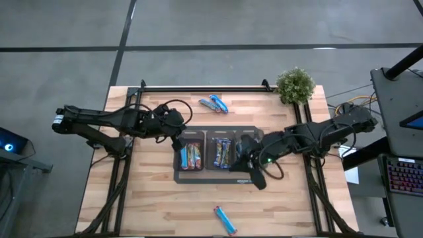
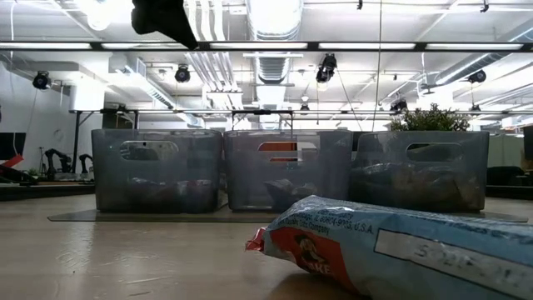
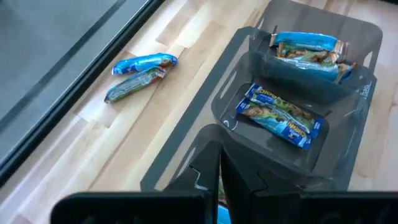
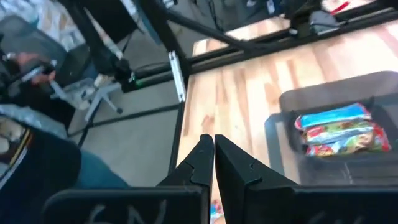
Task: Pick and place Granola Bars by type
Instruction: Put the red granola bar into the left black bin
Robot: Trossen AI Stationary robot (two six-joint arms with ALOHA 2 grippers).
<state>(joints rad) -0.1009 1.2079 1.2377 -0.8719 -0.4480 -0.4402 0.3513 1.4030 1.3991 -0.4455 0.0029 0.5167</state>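
Sitting at the far right corner of the wooden bench (image 1: 152, 198): a small potted plant (image 1: 295, 84); lying beyond its right edge: a keyboard (image 1: 404, 177).

Likely robotics lab: exposed ceiling ducts (image 2: 275, 33), track spotlights (image 2: 326, 68), concrete floor (image 1: 59, 66), keyboard (image 1: 404, 177).

Both arms were dark, built of chunky jointed segments with black cables looping loosely beside them. The left gripper (image 3: 219, 180) and right gripper (image 4: 213, 163) each ended in two black, angular, wedge-shaped fingers. A small green light glowed on what seemed to be the right arm's wrist.
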